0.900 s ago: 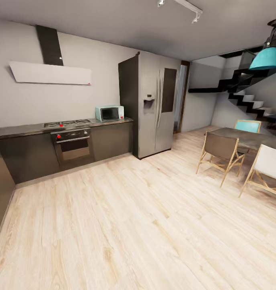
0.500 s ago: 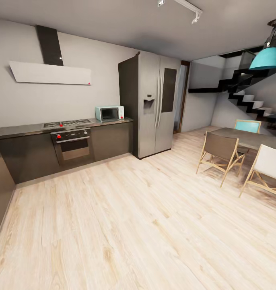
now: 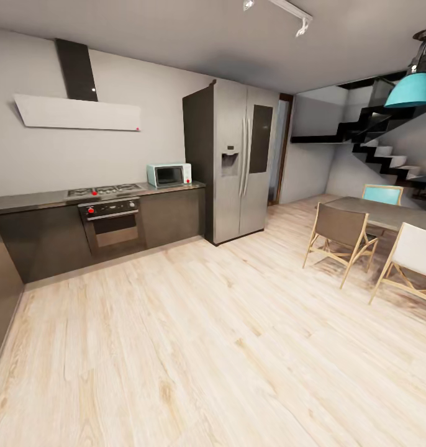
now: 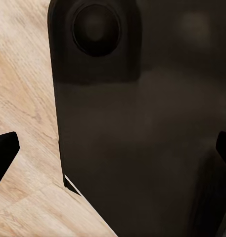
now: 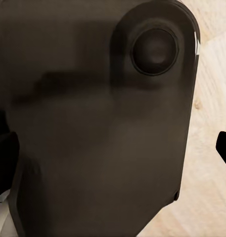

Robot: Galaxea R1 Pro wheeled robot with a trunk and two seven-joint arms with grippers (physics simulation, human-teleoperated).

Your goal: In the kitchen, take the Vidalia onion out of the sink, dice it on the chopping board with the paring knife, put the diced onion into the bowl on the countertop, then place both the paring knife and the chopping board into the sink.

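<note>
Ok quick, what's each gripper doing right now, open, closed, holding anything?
Left gripper: open, dark fingertips wide apart, nothing between them.
Right gripper: open, holding nothing.

There is 1 fridge point(image 3: 238, 158), 1 microwave point(image 3: 169, 174), 1 oven point(image 3: 112, 226) and 1 stove top point(image 3: 104, 190). There is 1 hood point(image 3: 76, 112), 1 table point(image 3: 387, 212), 3 chairs point(image 3: 340, 239) and 1 blue lamp point(image 3: 412, 87). There is 1 staircase point(image 3: 380, 152).

Both wrists point down at the robot's dark base point(image 4: 142, 138), fingertips point(image 4: 4, 153) spread wide
</note>
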